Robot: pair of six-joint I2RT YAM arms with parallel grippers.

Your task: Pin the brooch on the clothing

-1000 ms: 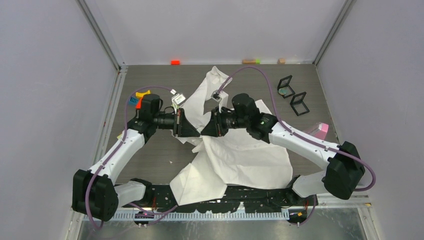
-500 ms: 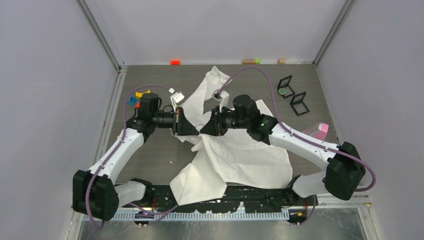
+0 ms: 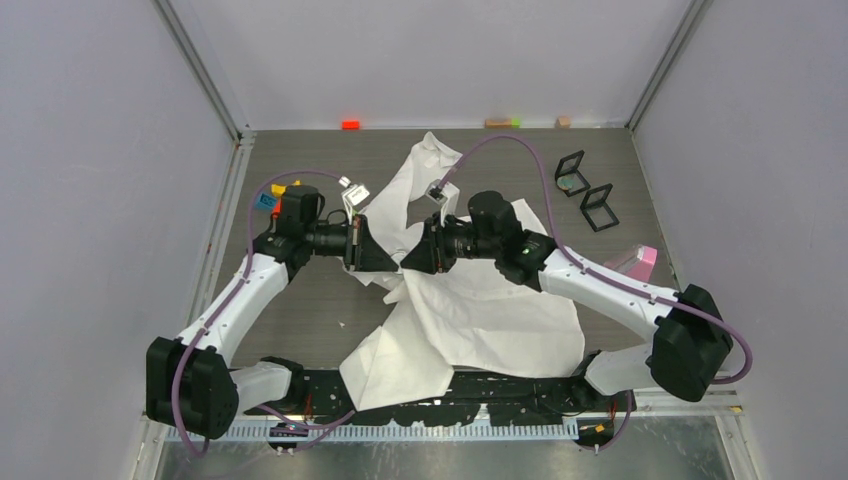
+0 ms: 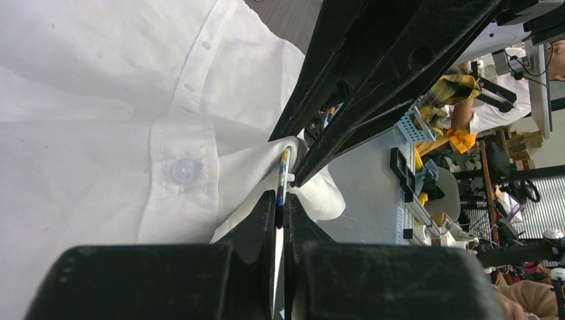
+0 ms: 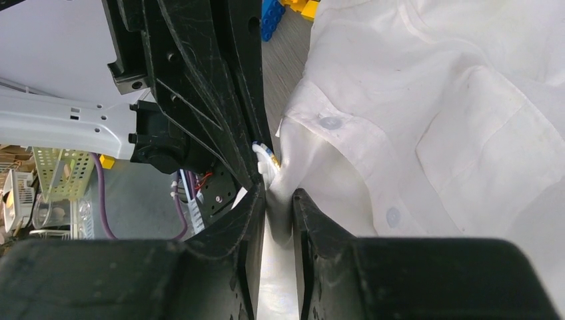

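Grey table [image 3: 300, 300] carries a crumpled white shirt [image 3: 480, 310], spread from the centre toward the near edge, collar end on the left side. Both arms meet tip to tip over the shirt's left edge. R gripper [image 5: 278, 195] is clamped on a raised fold of the button strip, w/ the chest pocket [image 5: 476, 127] just beside. L gripper [image 4: 280, 203] faces it, fingers pressed together on the brooch [image 4: 284, 170]. The brooch is a thin piece seen edge-on w/ yellow and blue bits, and its far end touches the pinched fold. A button [image 4: 184, 170] sits near that fold. Two black square frames [image 3: 599, 208] stand far right, well apart from the shirt. A pink item [image 3: 644, 260] lies near the right wall.
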